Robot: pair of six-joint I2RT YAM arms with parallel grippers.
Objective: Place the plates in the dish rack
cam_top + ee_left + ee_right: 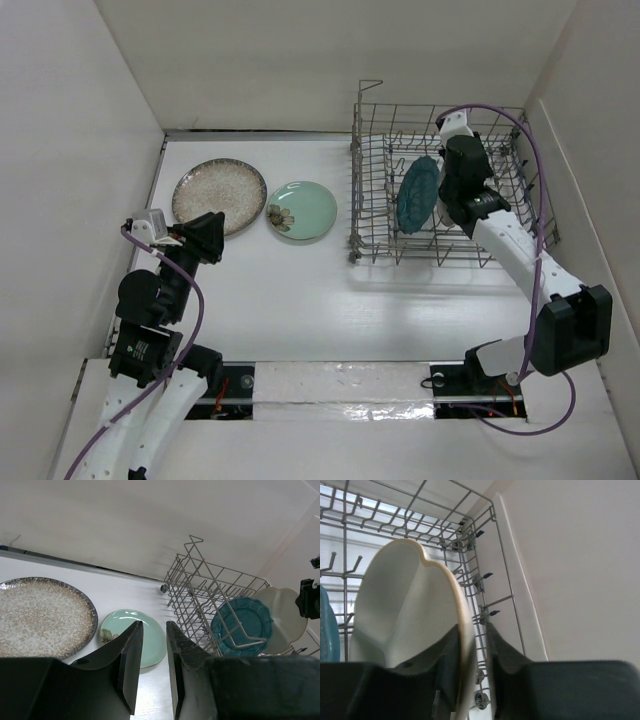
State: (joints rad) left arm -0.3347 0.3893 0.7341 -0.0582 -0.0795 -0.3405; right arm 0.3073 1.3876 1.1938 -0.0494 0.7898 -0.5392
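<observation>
1. The left gripper [153, 626] was found over the left part of the table [300, 300], near the front edge of the speckled plate. Its jaws were parted by a narrow gap, and nothing was held between them.
2. The speckled beige plate [219, 195] with the dark rim was observed lying flat on the table, outside the rack.
3. The mint green plate [301, 210] with the flower motif was noted flat on the table just beside the speckled one. Contact between the two could not be confirmed.
4. The dish rack [372, 190] was recorded at the right rear of the table.
5. The teal scalloped plate [418, 193] was seen standing on edge among the rack's tines.
6. The cream plate [405, 625] was found upright inside the rack, just right of the teal plate. Its rim was between the opening jaws of the right gripper [472, 635].
</observation>
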